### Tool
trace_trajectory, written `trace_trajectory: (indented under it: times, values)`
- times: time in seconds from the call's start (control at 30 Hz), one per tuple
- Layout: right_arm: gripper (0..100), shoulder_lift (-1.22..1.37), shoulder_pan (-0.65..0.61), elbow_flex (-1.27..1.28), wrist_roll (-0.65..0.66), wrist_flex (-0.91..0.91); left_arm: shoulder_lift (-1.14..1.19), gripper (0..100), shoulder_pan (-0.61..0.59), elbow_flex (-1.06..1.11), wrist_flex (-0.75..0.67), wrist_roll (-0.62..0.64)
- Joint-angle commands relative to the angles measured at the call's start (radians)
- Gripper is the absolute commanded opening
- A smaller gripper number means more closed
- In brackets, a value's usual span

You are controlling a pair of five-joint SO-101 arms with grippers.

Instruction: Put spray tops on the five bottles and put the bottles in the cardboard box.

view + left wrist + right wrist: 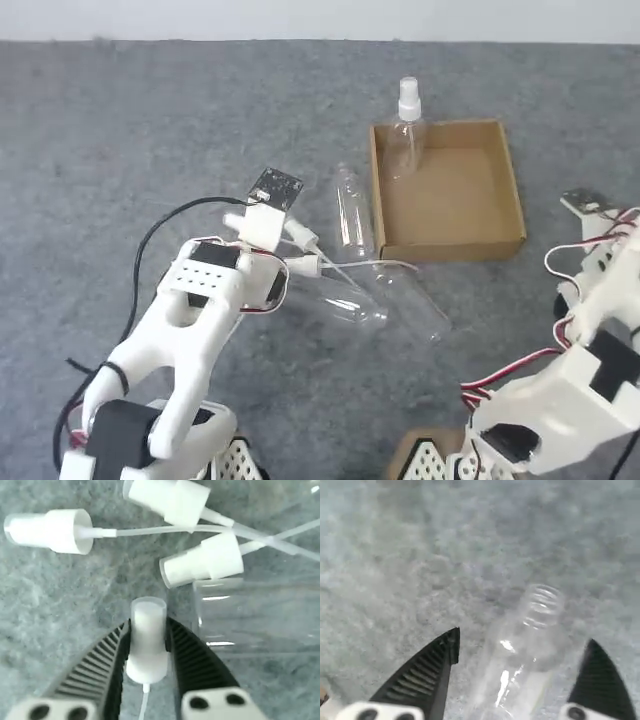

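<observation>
My left gripper point(147, 625) is shut on a white spray top point(148, 645) just above the grey mat. Three more spray tops point(50, 530) point(172, 500) point(202, 560) lie past its fingertips, their thin tubes crossing a clear bottle point(260, 615) on its side. In the high view this gripper point(285, 255) sits beside two lying bottles point(340, 300) point(410, 300). A third bottle point(355, 210) lies against the cardboard box point(500, 240). A bottle with a spray top point(405, 130) leans in the box's far corner. My right gripper point(522, 640) is open around an uncapped clear bottle point(530, 630).
The right arm point(600, 330) stands to the right of the box, near its front corner. Grey mat point(150, 130) stretches bare to the left and back. Cables point(150, 250) trail from the left arm.
</observation>
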Motion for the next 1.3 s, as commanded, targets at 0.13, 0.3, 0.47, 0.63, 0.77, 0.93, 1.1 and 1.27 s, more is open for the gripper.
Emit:
trace_trajectory:
  times: [0.13, 0.3, 0.47, 0.63, 0.77, 0.93, 1.1, 1.27]
  values:
    - [25.7, -0.015, 0.05, -0.002, -0.04, -0.047, -0.015, 2, 0.005, -0.004, -0.026, 0.006]
    - [12.3, -0.015, 0.068, -0.002, -0.038, -0.047, -0.015, 2, 0.005, -0.004, -0.026, 0.006]
    - [4.0, -0.027, 0.077, -0.008, -0.034, -0.047, -0.015, 2, 0.005, -0.004, -0.025, 0.006]
    - [2.2, -0.077, 0.084, -0.008, -0.04, -0.038, -0.015, 2, 0.003, -0.004, -0.02, 0.006]
    - [2.0, -0.154, 0.116, -0.008, -0.091, -0.038, -0.015, 2, 0.003, -0.004, -0.017, 0.006]
    - [2.0, -0.217, 0.157, -0.002, -0.087, -0.038, -0.014, 13, 0.002, -0.012, 0.009, -0.031]
    - [2.0, -0.217, 0.157, -0.002, -0.087, -0.038, -0.015, 14, -0.005, -0.021, 0.017, -0.041]
    - [2.1, -0.217, 0.154, -0.002, -0.087, -0.038, -0.014, 14, -0.091, -0.056, 0.011, -0.057]
